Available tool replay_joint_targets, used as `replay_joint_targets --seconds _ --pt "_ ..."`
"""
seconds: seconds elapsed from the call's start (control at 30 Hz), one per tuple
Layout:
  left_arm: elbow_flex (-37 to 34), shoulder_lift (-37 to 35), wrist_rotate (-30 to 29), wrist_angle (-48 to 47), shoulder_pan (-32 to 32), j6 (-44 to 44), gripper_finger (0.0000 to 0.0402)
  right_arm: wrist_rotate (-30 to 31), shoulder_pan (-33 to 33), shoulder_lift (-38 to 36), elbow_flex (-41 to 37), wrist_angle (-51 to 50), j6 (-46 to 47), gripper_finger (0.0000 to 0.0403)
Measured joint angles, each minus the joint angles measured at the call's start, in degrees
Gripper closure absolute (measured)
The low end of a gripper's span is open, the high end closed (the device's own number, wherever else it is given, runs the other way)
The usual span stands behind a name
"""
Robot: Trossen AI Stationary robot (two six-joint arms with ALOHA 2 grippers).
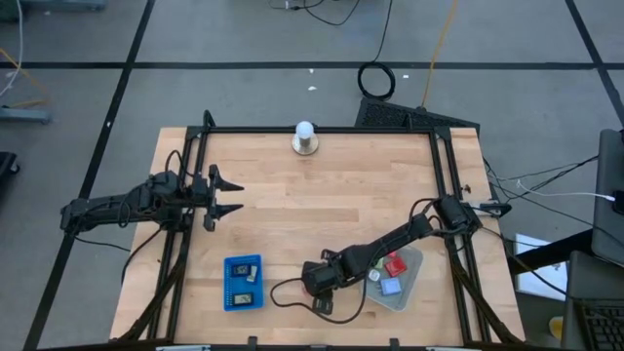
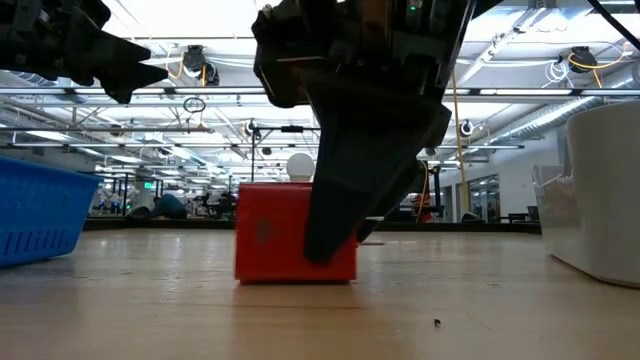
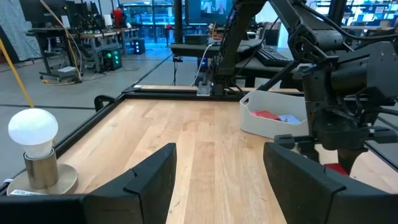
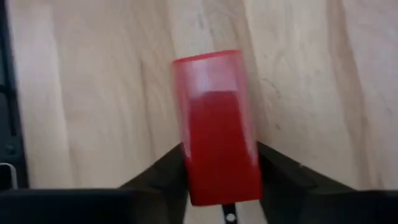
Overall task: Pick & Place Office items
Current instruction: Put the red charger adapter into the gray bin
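Note:
A red block lies on the table near the front edge, between the blue tray and the clear grey bin. My right gripper is down over it, shut on it. The low view shows the block standing flat on the wood. The tray holds dark labelled pieces, and the bin holds red and light-blue blocks. My left gripper hovers open over the table's left side, holding nothing. My right gripper pinches the red block by its two long sides, at the end nearest the wrist, one finger on each side. The fingers come from above, slanting down, and lie along the block. The block's underside rests on the table.
A white ball on a round metal base stands at the far edge's middle. The blue tray and the bin flank the block. Bare wood lies across the table's middle. Black frame rails run along the left, right and far edges.

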Motion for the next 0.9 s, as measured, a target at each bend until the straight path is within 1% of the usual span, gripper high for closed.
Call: replay_joint_targets --seconds 0.07,0.1,0.3,0.47,0.57,0.77,0.9 --pt "0.0 0.0 0.01 -0.01 0.0 -0.02 0.0158 0.03 0.0 0.02 0.0 0.94 -0.29 0.0284" --pt "0.0 -0.01 0.0 0.01 0.0 -0.02 0.0158 0.08 -0.02 0.02 0.0 1.17 -0.6 0.0291" --pt "0.0 -0.02 0.01 0.01 0.0 -0.11 0.0158 0.14 -0.07 0.02 0.0 3.85 -1.84 0.0291" --pt "0.0 -0.01 0.01 0.01 0.0 -0.11 0.0158 0.25 -0.07 -0.01 0.0 3.98 -1.78 0.0291" --pt "0.0 0.0 0.01 0.01 0.0 -0.11 0.0158 1.35 -0.07 -0.62 0.0 3.95 -2.09 0.0291" --pt "0.0 -0.02 0.01 0.05 0.0 -0.31 0.0158 4.05 -0.07 -4.52 0.0 3.77 -4.08 0.0291" --pt "0.0 -0.01 0.01 0.03 0.0 -0.31 0.0158 7.37 0.31 -7.94 0.0 2.37 -7.02 0.0291"
